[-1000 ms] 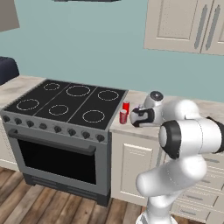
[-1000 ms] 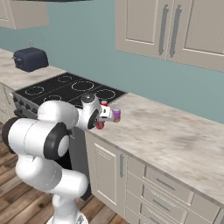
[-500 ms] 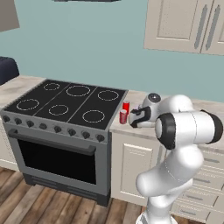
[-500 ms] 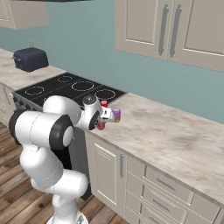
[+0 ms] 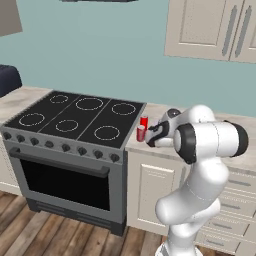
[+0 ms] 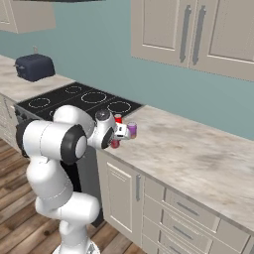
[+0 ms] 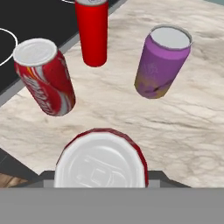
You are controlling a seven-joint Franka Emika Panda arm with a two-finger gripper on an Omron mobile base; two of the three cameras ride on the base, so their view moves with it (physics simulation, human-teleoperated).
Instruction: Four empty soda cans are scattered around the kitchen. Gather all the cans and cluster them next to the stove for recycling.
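My gripper is shut on a red soda can, whose silver top fills the gap between the fingertips. Just beyond it on the beige counter stand three more soda cans: a labelled red one to the left, a plain red one further back, and a purple one to the right. All sit right beside the stove, whose black cooktop edge shows at the left. In the right base view the gripper hovers over the counter's front corner, with the purple can beside it.
A dark toaster sits on the counter left of the stove. Cream wall cabinets hang above. The counter runs on to the right over drawers. The stove's knobs and oven door face the wood floor.
The arm's elbow has swung a little toward the stove. The gripper has moved a little with its can; the other cans stay where they were.
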